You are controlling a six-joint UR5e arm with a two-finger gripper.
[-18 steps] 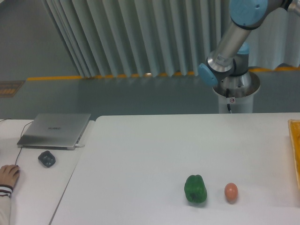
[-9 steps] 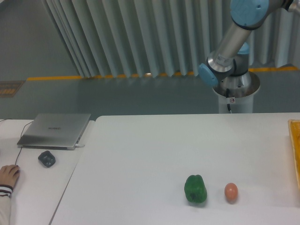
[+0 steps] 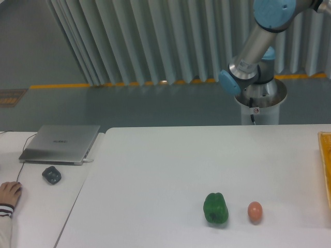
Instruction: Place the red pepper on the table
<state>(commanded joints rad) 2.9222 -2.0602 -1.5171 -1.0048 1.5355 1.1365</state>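
The red pepper is out of view. The large white table (image 3: 155,175) fills the lower part of the camera view. Only the arm's silver and blue links (image 3: 253,46) show at the upper right, rising from a base behind the table and leaving the frame at the top right. The gripper itself is outside the picture.
A green bell pepper (image 3: 215,208) and an orange-brown egg (image 3: 254,212) lie near the table's front edge. An orange tray edge (image 3: 326,165) shows at the far right. On the smaller desk at left sit a closed laptop (image 3: 61,143), a dark mouse-like object (image 3: 51,174) and a person's hand (image 3: 9,194).
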